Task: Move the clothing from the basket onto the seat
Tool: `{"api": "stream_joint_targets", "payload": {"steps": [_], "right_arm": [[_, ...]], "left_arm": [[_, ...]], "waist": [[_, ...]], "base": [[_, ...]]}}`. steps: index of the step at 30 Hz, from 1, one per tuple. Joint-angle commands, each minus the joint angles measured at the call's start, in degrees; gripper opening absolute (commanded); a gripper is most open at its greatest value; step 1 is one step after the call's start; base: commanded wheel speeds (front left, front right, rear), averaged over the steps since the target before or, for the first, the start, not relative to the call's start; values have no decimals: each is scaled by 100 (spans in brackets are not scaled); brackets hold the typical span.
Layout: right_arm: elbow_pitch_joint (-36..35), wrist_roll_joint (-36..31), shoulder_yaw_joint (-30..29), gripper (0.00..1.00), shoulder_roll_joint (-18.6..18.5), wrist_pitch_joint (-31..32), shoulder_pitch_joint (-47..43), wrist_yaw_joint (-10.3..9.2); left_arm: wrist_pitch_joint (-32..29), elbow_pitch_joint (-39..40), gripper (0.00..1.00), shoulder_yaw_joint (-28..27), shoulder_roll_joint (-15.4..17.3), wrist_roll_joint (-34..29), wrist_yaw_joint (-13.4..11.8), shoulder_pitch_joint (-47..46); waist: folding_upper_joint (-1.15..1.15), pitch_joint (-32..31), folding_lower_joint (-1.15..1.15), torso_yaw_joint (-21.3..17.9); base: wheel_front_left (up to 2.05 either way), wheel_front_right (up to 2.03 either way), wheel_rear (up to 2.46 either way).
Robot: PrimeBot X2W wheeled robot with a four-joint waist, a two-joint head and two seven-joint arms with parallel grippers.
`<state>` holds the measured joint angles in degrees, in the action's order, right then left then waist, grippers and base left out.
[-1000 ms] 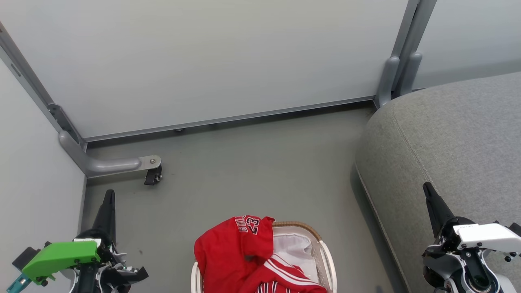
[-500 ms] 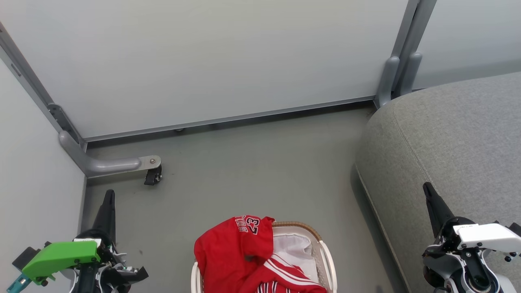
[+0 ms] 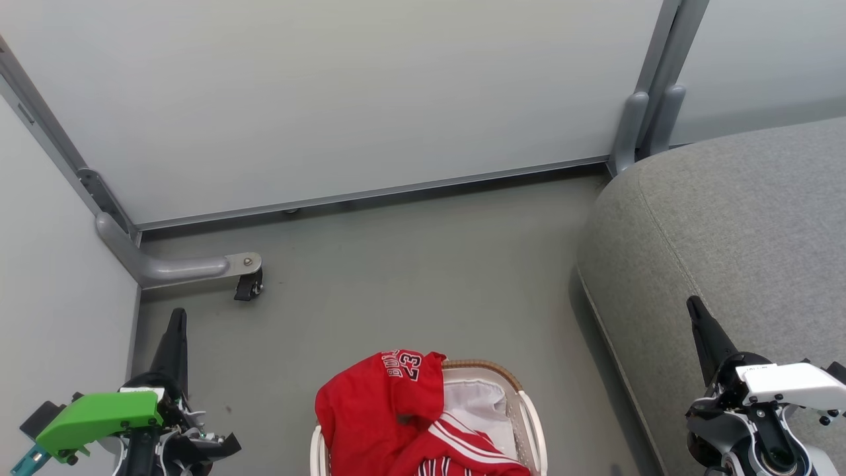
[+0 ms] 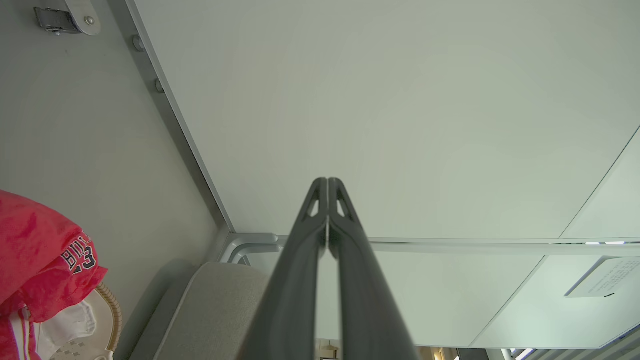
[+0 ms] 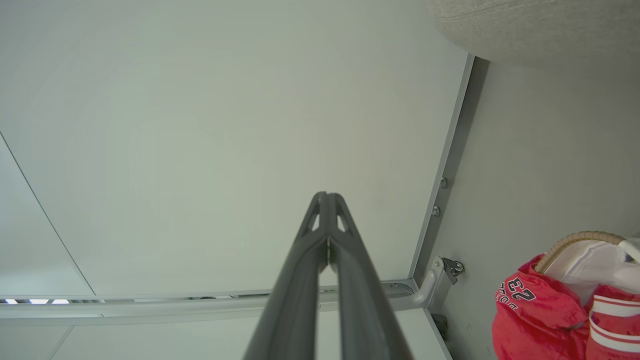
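red basketball garments (image 3: 380,406) fill a white woven-rimmed plastic basket (image 3: 531,413), bottom centre, near a grey fabric seat (image 3: 727,218). left gripper (image 3: 177,316) and right gripper (image 3: 694,307): closed, empty.

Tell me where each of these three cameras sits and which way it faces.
Head view: on the robot's head, looking down at the floor, basket with clothing and seat; left tool and right tool show at the lower corners.
Left wrist view: on the left wrist, looking along its shut tool at a wall panel.
Right wrist view: on the right wrist, looking along its shut tool at a wall panel.
Shared: both wrist views catch the clothing, basket and seat at their edges.
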<state>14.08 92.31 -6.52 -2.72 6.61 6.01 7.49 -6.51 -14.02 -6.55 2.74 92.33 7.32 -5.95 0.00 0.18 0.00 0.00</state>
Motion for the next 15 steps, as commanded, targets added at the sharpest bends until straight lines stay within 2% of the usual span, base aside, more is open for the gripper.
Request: {"api": "stream_joint_targets", "payload": {"steps": [1, 15], "right_arm": [[-20, 18, -6, 0, -36, -1, 45, 0], [-20, 18, -6, 0, -36, -1, 45, 0]], "left_arm": [[-19, 8, 0, -6, 31, 16, 45, -66], [-19, 8, 0, -6, 31, 16, 45, -66]], "waist": [[0, 0, 0, 0], [0, 0, 0, 0]], "base": [[0, 0, 0], [0, 0, 0]]}}
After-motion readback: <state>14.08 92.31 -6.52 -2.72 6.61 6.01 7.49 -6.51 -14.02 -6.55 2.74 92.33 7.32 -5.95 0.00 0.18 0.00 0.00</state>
